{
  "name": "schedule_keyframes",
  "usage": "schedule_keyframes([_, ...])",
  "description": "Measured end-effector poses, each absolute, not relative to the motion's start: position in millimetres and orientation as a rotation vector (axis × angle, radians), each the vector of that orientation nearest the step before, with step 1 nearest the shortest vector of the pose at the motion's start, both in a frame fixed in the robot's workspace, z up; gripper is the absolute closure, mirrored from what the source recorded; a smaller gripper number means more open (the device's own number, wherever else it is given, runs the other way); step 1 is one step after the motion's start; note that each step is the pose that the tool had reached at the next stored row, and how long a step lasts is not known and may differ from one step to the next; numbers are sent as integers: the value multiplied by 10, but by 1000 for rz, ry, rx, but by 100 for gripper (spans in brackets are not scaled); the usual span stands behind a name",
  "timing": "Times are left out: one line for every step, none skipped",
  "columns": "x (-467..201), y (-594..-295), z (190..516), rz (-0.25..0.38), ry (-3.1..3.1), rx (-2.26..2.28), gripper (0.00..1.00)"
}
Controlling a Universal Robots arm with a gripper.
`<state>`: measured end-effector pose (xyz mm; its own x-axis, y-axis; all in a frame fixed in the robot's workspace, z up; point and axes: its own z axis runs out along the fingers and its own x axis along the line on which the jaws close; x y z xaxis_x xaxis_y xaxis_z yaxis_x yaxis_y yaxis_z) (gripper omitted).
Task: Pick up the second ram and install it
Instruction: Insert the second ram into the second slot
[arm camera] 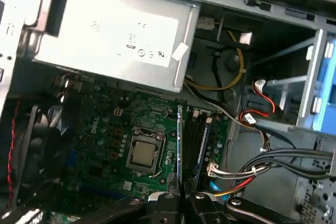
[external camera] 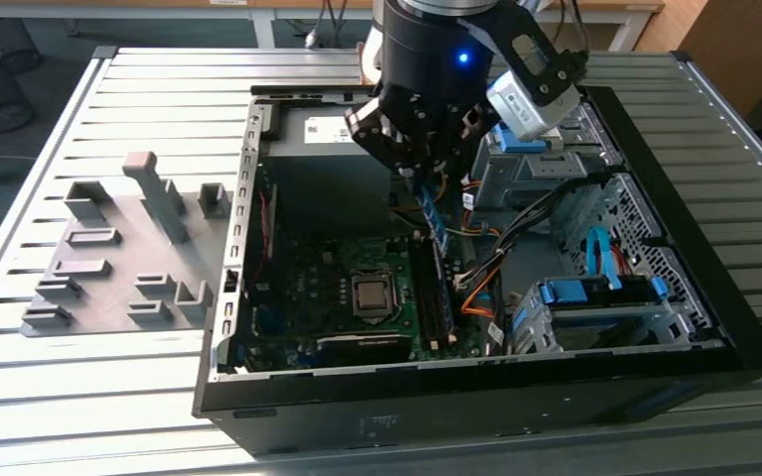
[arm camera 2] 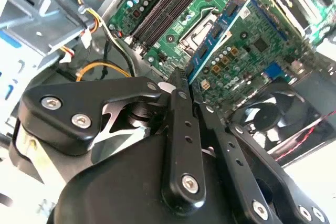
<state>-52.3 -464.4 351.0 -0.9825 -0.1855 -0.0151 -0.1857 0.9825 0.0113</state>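
Note:
My gripper [external camera: 424, 183] hangs inside the open computer case [external camera: 698, 297], above the motherboard [external camera: 315, 297]. It is shut on the second ram [external camera: 436, 226], a thin blue-green strip with small chips that points down from the fingers. In the second wrist view the ram [arm camera 2: 220, 30] sticks out from between the black fingers [arm camera 2: 178, 124] over the green board. In the first wrist view the ram [arm camera: 180, 145] shows edge-on, held by the gripper [arm camera: 181, 195] just beside the black memory slots [arm camera: 199, 135]. It stands a little above the slots [external camera: 432, 297], not touching them.
A grey holder plate with plastic blocks [external camera: 116, 258] lies on the slatted table at the exterior view's left. Inside the case are the silver power supply [arm camera: 115, 30], the processor socket [arm camera: 144, 153], coloured cable bundles [external camera: 480, 288], a fan [arm camera 2: 273, 114] and a blue-trimmed drive cage [external camera: 593, 307].

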Motion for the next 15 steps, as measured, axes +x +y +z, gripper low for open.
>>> schedule_keyframes([-523,-4644,3504,19,3116,-264,86])
schedule_keyframes([-523,-4644,3498,19,3119,-235,86])
schedule_keyframes([-523,-4644,3493,19,3121,-206,86])
schedule_keyframes([-523,-4643,3490,19,3122,-180,86])
schedule_keyframes([-523,-4644,3490,19,3123,-164,86])
schedule_keyframes([-523,-4644,3490,18,3123,-160,86])
schedule_keyframes([-523,-4644,3489,19,3123,-160,86])
schedule_keyframes([-523,-4644,3488,19,3123,-159,86])
schedule_keyframes([-523,-4644,3488,19,3123,-159,86])
schedule_keyframes([-523,-4644,3488,19,3123,-159,86])
schedule_keyframes([-523,-4644,3488,19,3123,-159,86])
schedule_keyframes([-523,-4644,3488,19,3123,-159,86])
schedule_keyframes([-523,-4644,3488,19,3123,-159,86])
schedule_keyframes([-523,-4644,3488,19,3123,-159,86])
schedule_keyframes([-523,-4644,3488,19,3123,-159,86])
